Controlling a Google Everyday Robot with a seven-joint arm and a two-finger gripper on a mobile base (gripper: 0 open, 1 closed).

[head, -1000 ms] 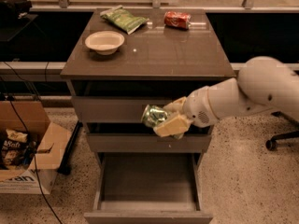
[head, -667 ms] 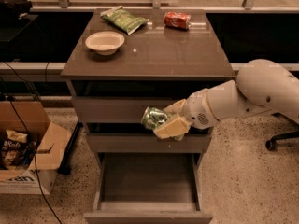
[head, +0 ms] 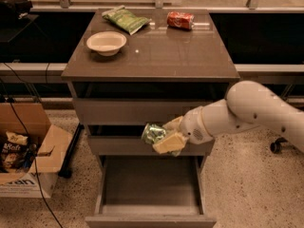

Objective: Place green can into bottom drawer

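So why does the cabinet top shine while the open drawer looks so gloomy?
Camera view: warm light leaves a small glint on the cabinet top beside the bowl and a sheen by the red can. Same view, lower down: the bottom drawer lies in shade inside, below the end effector, which grips the green can above it.

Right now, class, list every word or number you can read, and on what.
"van", cut off, on the cardboard box.
White lettering on the snack packet: blurred.
Script on the red can: unreadable.
Print on the green can, held by the tool before the middle drawer: unreadable.
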